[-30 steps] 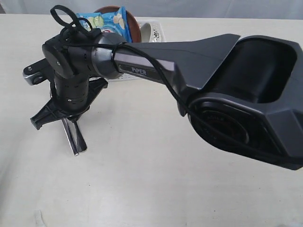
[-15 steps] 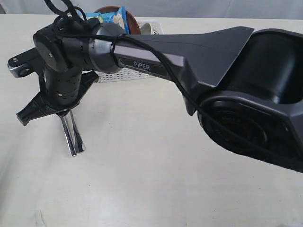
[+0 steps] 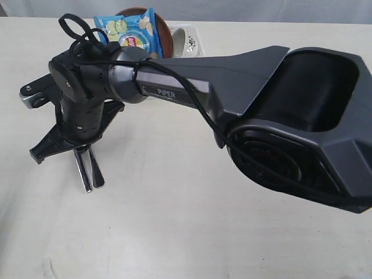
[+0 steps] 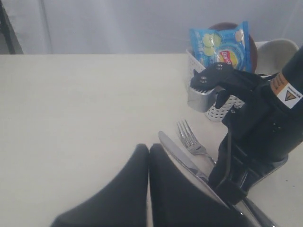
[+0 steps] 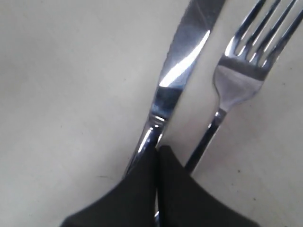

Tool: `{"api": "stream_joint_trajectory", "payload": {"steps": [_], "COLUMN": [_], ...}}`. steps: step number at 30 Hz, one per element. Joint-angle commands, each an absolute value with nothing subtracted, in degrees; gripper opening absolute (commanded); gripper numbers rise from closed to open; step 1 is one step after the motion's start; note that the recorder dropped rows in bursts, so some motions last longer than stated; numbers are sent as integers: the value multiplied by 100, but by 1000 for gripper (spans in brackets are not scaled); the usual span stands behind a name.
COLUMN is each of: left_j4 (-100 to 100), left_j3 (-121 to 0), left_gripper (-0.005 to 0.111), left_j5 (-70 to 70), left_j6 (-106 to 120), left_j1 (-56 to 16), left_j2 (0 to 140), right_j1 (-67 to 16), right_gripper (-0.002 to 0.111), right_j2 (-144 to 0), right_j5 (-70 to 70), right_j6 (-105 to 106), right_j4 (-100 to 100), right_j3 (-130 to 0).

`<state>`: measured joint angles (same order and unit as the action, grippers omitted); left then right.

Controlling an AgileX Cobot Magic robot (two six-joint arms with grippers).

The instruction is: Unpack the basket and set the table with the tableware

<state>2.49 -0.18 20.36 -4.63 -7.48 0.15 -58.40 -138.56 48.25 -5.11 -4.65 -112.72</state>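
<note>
Three things stand in the white basket (image 4: 220,112) at the far side of the table (image 3: 174,232), a blue chips bag (image 3: 129,32), a brown plate (image 3: 164,35) and a white bowl (image 3: 187,42), while the knife (image 5: 182,71) and fork (image 5: 239,80) lie side by side on the left, the right gripper (image 5: 157,156) clenched over the knife's handle and the left gripper (image 4: 149,158) closed on nothing.

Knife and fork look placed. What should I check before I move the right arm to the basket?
1. Knife and fork flat on the table, side by side: ok.
2. Right tool clear of the knife handle: cannot tell; its shut tips overlap it.
3. Left tool shut and empty: ok.
4. Basket unpacked: not ok; bowl, plate and chips bag are in it.
</note>
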Motion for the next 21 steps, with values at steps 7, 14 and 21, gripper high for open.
{"api": "stream_joint_trajectory", "payload": {"steps": [7,14,21], "left_j4": [301,301,301], "left_j3": [0,0,0], "left_gripper": [0,0,0], "left_j5": [1975,1975,1975], "left_j6": [-487,-487,-487], "left_j1": [-737,-737,-737], "left_j2": [0,0,0], "right_j1": [-5893,-6084,-6310], "right_gripper": [-1,-1,-1], "right_j2": [-13903,-13891,-13891], "right_j5": [5578,5888,5685], "right_j6": [-470,-56,0], "right_j4": [-464,-862,-893], "right_j3": [-11270,-11270,-11270]}}
